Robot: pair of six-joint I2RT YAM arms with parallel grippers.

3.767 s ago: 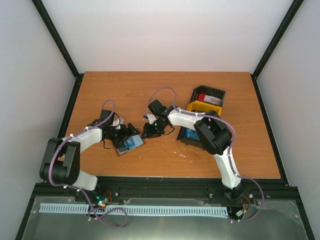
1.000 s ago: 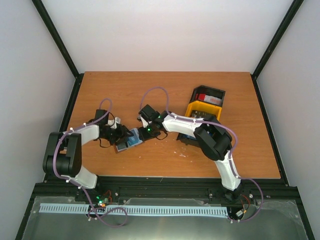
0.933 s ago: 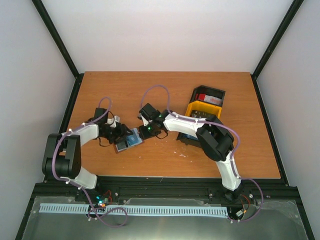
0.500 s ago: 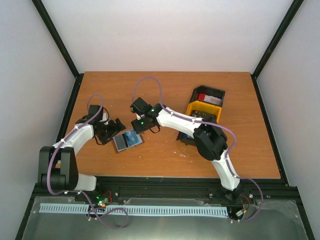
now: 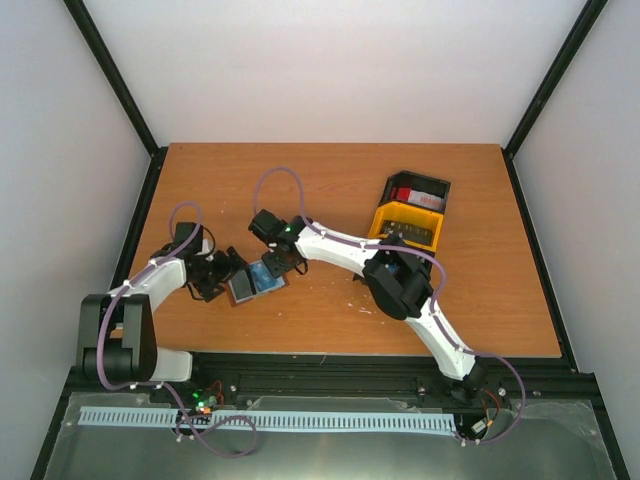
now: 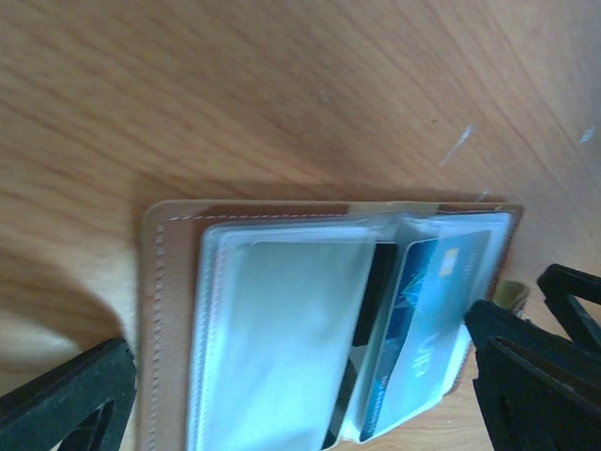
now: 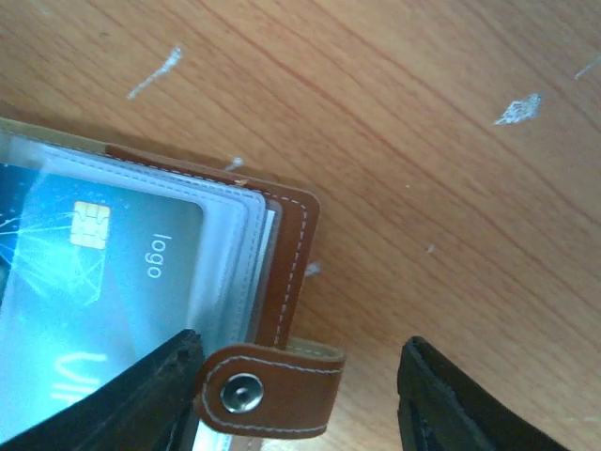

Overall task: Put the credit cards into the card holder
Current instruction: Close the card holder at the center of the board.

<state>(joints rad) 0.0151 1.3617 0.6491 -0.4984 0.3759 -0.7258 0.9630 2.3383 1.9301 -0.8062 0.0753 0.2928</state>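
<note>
Card holder lies open and flat on the table, sleeves up, right between the two claws: left gripper at its left end, right gripper at its right end. Its long axis runs roughly left-right, slightly tilted, with the right end a bit farther from the bases. Left gripper is spread wide with nothing in it. In its wrist view the jaws straddle the holder end to end, and I can't tell if either one touches. Right gripper is also spread and empty. The clasp strap sits between its jaws, one jaw at the sleeve-side end of the strap, the other well apart over bare wood. A blue card is seated in the right-hand sleeve, with a dark card edge just beside it near the fold. The left-hand sleeve holds that dark card. My read: the next card comes from the trays, well off to the right, where a red and white card shows in the black tray behind the yellow tray. Right arm is clearly nearer to that; the left would have to reach across the holder, so it's better placed to pin it.
</note>
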